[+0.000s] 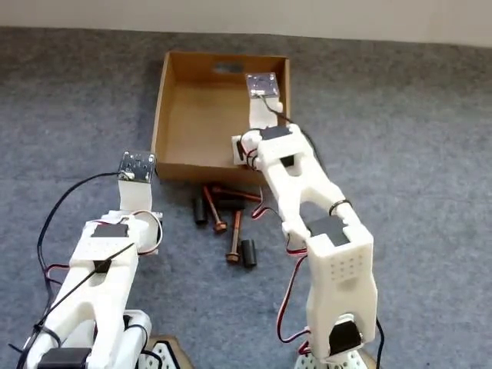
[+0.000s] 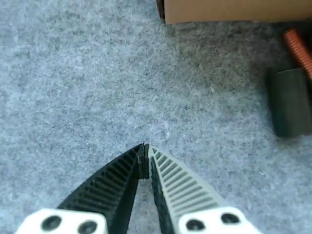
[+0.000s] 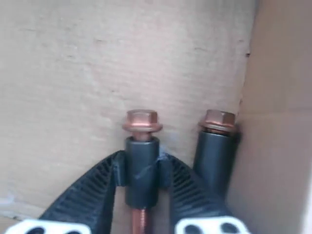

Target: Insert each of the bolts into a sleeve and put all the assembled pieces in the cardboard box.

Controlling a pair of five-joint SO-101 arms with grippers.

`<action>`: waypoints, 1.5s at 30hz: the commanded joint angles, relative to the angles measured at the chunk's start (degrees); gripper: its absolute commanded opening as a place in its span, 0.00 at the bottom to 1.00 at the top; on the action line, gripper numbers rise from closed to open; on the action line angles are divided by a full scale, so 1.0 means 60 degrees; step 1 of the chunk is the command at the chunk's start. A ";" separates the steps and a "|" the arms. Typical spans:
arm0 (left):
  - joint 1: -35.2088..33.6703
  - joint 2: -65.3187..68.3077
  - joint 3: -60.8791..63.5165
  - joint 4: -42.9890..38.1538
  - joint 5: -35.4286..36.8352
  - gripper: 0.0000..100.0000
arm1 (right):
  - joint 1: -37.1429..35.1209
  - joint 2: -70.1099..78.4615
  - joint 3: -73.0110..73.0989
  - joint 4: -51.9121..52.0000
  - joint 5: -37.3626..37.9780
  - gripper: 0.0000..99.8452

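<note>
**Desk:** Anything worrying on your left?

**Me:** Not much. My left gripper [image 2: 146, 158] was clenched on nothing, tips touching, low over the grey carpet [image 2: 73, 73] just outside a corner of the cardboard box [image 1: 164, 108]. A loose sleeve [image 2: 287, 100] lay near it. My one concern there was that a careless sweep would roll that sleeve away.

**Desk:** And the middle?

**Me:** The other loose bolts [image 1: 235, 234] and loose sleeves [image 1: 248, 252] lay between the arms, close against the box's front wall. I judged that any shove to the box would scatter them.

**Desk:** So the right arm was the real risk?

**Me:** Yes. My right gripper [image 3: 142, 163] was inside the box, grasping a sleeved bolt [image 3: 142, 165] by the sleeve alone, with the bolt head standing proud above it. Nothing pinched the bolt itself, so I thought a tilt or a jolt could let it slide out and undo the assembly. I could not tell whether the piece was touching the box floor, so letting go too high could have bounced it apart.

**Desk:** What about the right of that?

**Me:** A second assembled piece [image 3: 216, 146] lay just beside it, against the side wall. The jaw on that side had little room. I judged that opening wide could knock that piece, and that pulling out carelessly could catch the wall and drag the box.
</note>
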 commanded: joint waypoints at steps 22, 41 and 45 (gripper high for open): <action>0.0168 -0.0183 -0.0037 -0.0132 0.0059 0.03 | -0.0374 0.0330 -0.3744 0.2982 -0.0029 0.01; 0.0168 -0.0183 -0.0037 -0.0147 0.0059 0.03 | 0.0549 0.2161 -0.4623 0.2322 -0.0044 0.01; 0.0168 -0.0183 -0.0037 -0.0147 0.0059 0.03 | 0.0535 0.2015 -0.4637 0.2337 -0.0044 0.01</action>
